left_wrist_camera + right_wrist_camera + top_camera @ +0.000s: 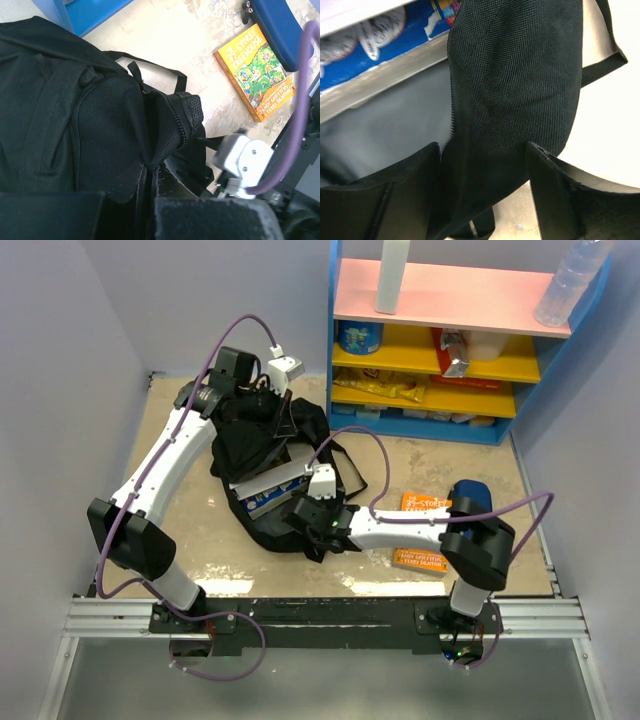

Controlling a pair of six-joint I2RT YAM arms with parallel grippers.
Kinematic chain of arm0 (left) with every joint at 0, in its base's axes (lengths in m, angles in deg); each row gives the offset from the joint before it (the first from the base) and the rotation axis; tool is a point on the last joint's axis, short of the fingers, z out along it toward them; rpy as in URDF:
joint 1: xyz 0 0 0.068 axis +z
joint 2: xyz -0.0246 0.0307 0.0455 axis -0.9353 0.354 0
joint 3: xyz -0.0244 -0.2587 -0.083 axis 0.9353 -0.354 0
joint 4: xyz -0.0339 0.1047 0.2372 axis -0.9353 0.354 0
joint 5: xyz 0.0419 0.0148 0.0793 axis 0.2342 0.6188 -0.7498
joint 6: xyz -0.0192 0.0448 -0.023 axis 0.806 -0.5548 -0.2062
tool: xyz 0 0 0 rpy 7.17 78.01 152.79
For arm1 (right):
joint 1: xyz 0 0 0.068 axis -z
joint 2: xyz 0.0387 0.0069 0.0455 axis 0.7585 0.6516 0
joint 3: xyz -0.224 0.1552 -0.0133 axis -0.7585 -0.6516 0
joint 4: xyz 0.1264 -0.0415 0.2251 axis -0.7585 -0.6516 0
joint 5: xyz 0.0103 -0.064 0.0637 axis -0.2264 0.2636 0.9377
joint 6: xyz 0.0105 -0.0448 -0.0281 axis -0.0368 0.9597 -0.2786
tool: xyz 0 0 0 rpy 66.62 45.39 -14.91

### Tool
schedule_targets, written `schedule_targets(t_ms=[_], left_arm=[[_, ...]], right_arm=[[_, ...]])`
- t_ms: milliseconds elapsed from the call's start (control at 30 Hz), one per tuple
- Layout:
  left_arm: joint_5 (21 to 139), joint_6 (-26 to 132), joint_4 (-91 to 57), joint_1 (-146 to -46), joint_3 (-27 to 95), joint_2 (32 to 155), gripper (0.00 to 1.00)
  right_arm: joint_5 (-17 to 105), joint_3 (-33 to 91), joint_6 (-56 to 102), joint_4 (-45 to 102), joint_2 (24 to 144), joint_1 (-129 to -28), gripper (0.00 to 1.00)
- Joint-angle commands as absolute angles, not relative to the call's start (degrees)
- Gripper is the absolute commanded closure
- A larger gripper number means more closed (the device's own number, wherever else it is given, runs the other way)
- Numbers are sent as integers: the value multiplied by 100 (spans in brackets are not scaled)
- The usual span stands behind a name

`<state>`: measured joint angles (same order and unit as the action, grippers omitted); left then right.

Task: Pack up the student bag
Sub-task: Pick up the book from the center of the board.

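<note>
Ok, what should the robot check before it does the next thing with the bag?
1. Student bag fabric between the right gripper fingers: ok.
2. Left gripper gripping the bag's top: ok.
3. Blue book fully inside: ok, it lies in the open bag.
4. Orange book packed: not ok, it lies on the table.
5. Pencil case packed: not ok, it lies beside the orange book.

book [270, 485] — half hidden in student bag [248, 448]
</note>
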<state>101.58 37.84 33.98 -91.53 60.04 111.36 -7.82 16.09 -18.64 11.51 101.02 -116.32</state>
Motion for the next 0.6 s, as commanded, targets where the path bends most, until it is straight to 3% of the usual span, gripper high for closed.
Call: schedule_targets(t_ms=[0,33,133,167,267,433,567], left_arm=[[10331,3842,2922,-9159,6307,10841,100],[10348,3842,2931,-9159,6299,10833,100],[10340,3790,2948,-9159,6290,10832,100],[10340,3772,2957,-9159,6290,10841,100],[10331,3702,2984,-9151,6298,10876,100],[10392,3465,3115,-9151,6228,10929,100],[10507,2946,3764,-9151,6211,11192,100]], right_arm=[[-1436,2142,-1814,895,10299,-11640,33],[-1533,2255,-1813,878,10361,-11613,38],[-2268,2458,-2566,-206,10318,-11561,93],[-2499,2467,-2917,-552,10222,-11560,100],[-2765,1898,-4078,-1029,9301,-11552,100],[-1888,405,-4335,-152,7632,-10869,100],[-1386,-11,-3827,683,7127,-10602,100]])
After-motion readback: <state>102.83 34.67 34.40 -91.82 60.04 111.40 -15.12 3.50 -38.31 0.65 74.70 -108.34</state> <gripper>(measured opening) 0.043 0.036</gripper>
